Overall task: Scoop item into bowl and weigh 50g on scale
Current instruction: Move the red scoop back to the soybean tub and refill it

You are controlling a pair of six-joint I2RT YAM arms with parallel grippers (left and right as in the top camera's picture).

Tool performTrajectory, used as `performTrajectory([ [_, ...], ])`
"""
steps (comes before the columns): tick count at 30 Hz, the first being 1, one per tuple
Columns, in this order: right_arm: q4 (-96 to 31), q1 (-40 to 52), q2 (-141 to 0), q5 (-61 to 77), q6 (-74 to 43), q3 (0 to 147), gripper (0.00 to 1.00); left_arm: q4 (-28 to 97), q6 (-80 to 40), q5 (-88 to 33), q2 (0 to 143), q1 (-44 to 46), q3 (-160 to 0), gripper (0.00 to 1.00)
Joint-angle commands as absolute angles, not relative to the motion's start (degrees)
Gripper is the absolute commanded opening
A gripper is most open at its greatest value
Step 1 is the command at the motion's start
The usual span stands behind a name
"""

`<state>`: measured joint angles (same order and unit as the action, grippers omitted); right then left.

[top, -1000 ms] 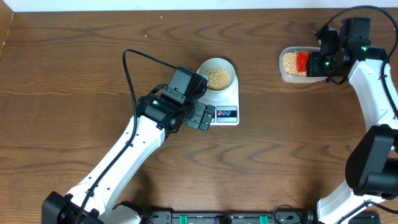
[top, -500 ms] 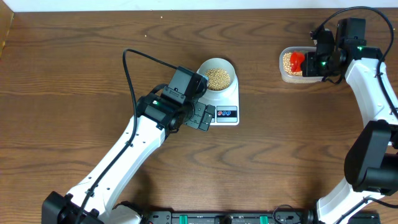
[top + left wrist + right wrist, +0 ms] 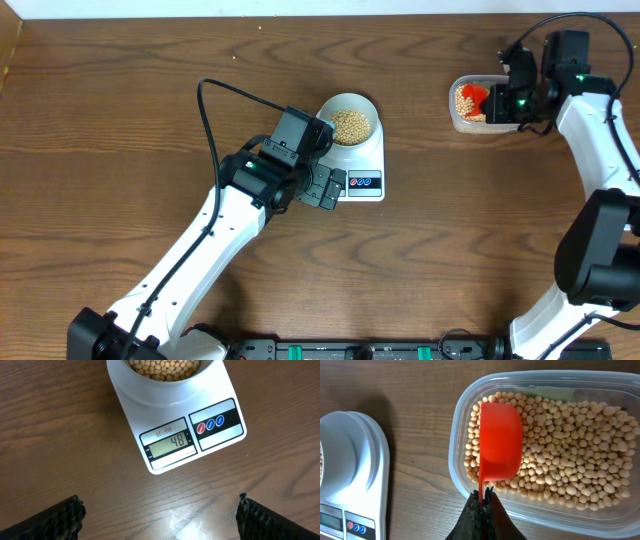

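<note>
Wooden table [image 3: 120, 120]: right jaws clamp scoop [image 3: 500, 440] over beans [image 3: 570, 460] in tub [image 3: 456, 460]; left jaws released.

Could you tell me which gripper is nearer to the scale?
Left. The left gripper hovers beside the scale; the right gripper holds the red scoop at the distant tub.

The white flat rectangular digital kitchen scale [image 3: 165, 415] bears the print "SF-400" just above its small grey LCD display [image 3: 171, 443], which reads "48". No other text is legible.
</note>
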<state>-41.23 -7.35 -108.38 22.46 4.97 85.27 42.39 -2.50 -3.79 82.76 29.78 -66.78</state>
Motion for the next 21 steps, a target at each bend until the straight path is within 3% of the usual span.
performTrajectory([
  [1, -40.8, -10.3, -109.2, 28.9, 4.4, 85.3, 0.01, 42.6, -1.5, -3.9, 82.3, 29.6, -67.1, 0.99],
  [21, -40.6, -16.5, -105.9, 48.2, 6.3, 85.3, 0.01, 42.6, -1.5, -3.9, 82.3, 29.6, -67.1, 0.99],
])
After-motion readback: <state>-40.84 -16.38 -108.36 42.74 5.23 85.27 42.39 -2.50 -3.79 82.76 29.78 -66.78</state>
